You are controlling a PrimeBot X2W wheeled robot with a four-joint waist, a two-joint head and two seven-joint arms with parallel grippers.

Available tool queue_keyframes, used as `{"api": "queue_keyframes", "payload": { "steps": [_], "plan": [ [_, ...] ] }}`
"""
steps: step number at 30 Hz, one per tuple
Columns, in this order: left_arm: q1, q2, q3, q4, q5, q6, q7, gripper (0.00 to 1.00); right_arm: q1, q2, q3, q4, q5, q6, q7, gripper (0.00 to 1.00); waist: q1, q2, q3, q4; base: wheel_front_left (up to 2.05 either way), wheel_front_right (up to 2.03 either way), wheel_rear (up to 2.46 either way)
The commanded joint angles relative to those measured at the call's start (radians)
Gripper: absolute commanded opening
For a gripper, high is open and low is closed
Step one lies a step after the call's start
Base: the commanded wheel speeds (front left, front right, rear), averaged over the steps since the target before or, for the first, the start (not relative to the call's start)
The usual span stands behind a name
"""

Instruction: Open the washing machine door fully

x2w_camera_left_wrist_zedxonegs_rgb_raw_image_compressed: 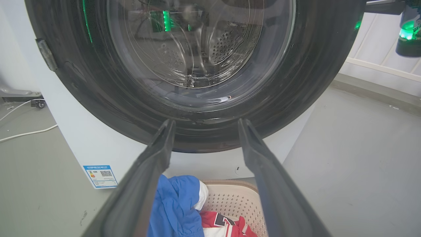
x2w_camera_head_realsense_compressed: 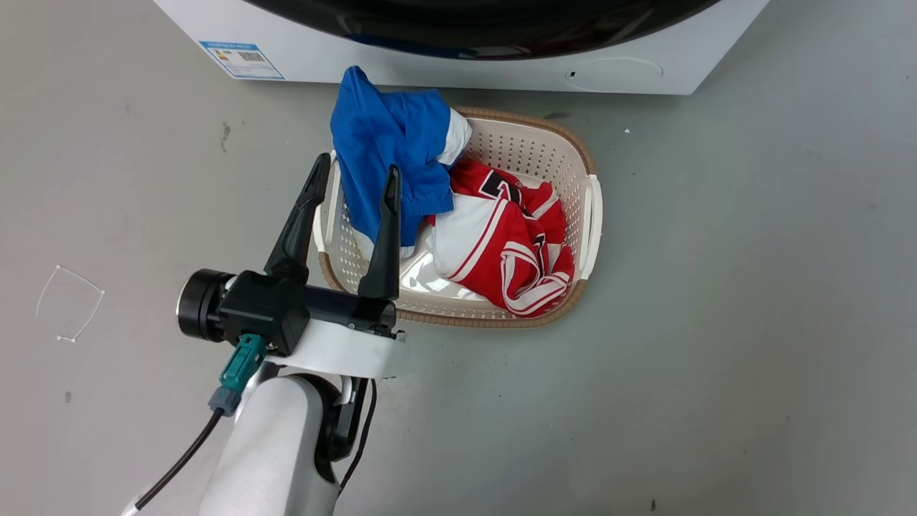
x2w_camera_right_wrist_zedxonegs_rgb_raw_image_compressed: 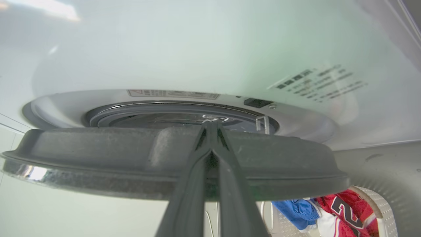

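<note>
The white washing machine [x2w_camera_head_realsense_compressed: 430, 68] stands at the top of the head view, with the black rim of the washing machine door [x2w_camera_head_realsense_compressed: 487, 29] above it. In the right wrist view the washing machine door [x2w_camera_right_wrist_zedxonegs_rgb_raw_image_compressed: 98, 154] shows edge-on, standing a little off the machine front [x2w_camera_right_wrist_zedxonegs_rgb_raw_image_compressed: 197, 49], with the grey-ringed drum opening [x2w_camera_right_wrist_zedxonegs_rgb_raw_image_compressed: 164, 115] behind it. My right gripper [x2w_camera_right_wrist_zedxonegs_rgb_raw_image_compressed: 210, 126] is shut, its tips lying against the door's edge. My left gripper [x2w_camera_head_realsense_compressed: 358, 168] hangs open over the basket, empty; its wrist view shows its fingers [x2w_camera_left_wrist_zedxonegs_rgb_raw_image_compressed: 206, 122] aimed at the door's lower rim [x2w_camera_left_wrist_zedxonegs_rgb_raw_image_compressed: 312, 82].
A beige laundry basket [x2w_camera_head_realsense_compressed: 591, 215] sits on the grey floor just before the machine, holding a blue garment [x2w_camera_head_realsense_compressed: 387, 143] and a red-and-white jersey [x2w_camera_head_realsense_compressed: 516, 244]. A white cable [x2w_camera_left_wrist_zedxonegs_rgb_raw_image_compressed: 23, 133] lies on the floor beside the machine. Part of my right arm [x2w_camera_left_wrist_zedxonegs_rgb_raw_image_compressed: 408, 39] shows by the door's far side.
</note>
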State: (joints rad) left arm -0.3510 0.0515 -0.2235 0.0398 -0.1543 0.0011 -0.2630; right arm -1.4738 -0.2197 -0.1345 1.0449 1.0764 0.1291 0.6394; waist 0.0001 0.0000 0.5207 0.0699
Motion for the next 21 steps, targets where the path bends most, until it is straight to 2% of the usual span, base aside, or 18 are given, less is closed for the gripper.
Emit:
{"api": "queue_keyframes", "payload": {
  "steps": [1, 13, 21],
  "plan": [
    [-0.010, -0.002, -0.002, 0.001, -0.001, 0.005, -0.003, 1.00, -0.002, 0.027, 0.009, 0.007, 0.012, 0.003, 0.034, 0.00, -0.0001, 0.0000, -0.003, 0.000, 0.00, 0.00, 0.00],
    [0.052, -0.001, 0.017, 0.031, -0.044, 0.008, -0.003, 1.00, 0.159, 0.037, 0.036, -0.014, 0.064, 0.003, 0.283, 0.00, -0.0001, 0.0000, -0.152, -0.018, 0.00, 0.00, 0.00],
    [0.122, -0.001, 0.014, 0.075, -0.049, 0.002, -0.003, 1.00, 0.306, 0.085, 0.080, -0.044, 0.069, 0.003, 0.418, 0.00, -0.0001, 0.0000, -0.294, -0.014, 0.00, 0.00, 0.00]
  ]
}}
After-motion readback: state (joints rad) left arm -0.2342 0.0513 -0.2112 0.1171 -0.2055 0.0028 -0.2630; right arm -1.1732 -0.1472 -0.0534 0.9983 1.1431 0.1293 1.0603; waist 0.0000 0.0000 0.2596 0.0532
